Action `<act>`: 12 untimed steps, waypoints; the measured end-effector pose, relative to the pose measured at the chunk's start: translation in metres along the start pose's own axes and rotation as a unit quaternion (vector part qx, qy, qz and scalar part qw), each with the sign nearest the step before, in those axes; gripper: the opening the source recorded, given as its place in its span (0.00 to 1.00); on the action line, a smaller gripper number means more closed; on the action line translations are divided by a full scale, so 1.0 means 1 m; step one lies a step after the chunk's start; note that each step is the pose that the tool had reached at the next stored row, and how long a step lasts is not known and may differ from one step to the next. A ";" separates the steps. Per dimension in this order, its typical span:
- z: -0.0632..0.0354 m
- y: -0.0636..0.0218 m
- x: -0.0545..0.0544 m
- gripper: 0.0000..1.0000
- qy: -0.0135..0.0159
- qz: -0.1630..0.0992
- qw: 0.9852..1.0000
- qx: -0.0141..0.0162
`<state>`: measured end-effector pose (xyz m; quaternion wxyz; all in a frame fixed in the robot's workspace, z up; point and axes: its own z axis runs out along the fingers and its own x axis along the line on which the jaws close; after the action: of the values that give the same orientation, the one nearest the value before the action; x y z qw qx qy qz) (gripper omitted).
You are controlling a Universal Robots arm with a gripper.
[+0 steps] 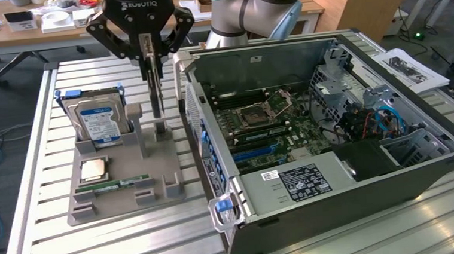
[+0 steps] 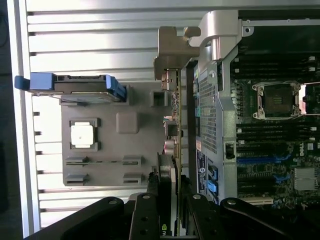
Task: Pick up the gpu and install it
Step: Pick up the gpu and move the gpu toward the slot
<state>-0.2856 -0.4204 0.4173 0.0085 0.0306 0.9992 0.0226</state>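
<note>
The gripper [image 1: 151, 53] fingers [image 2: 149, 216] clench the gpu [image 1: 155, 90], which hangs upright between them over the gray stand [image 1: 116, 202].

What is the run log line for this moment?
gripper: shut on thin flat dark gpu card | card: upright at grey holder tray | open dark computer case: gpu card not installed

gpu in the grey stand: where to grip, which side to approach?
Top edge, from straight above, pinching its flat faces. The gpu stands on edge in the grey stand, lower end at its slot; the computer case crowds one side. The tool is clamped there.
</note>
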 end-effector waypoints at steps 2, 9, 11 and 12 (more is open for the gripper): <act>-0.0020 0.0001 0.000 0.27 0.000 0.000 1.000 -0.001; -0.0049 0.0002 0.000 0.27 0.000 -0.001 1.000 -0.002; -0.0049 0.0002 0.000 0.27 0.000 -0.001 1.000 -0.002; -0.0049 0.0002 0.000 0.27 0.000 -0.001 1.000 -0.002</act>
<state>-0.2856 -0.4203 0.4222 0.0084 0.0299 0.9992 0.0246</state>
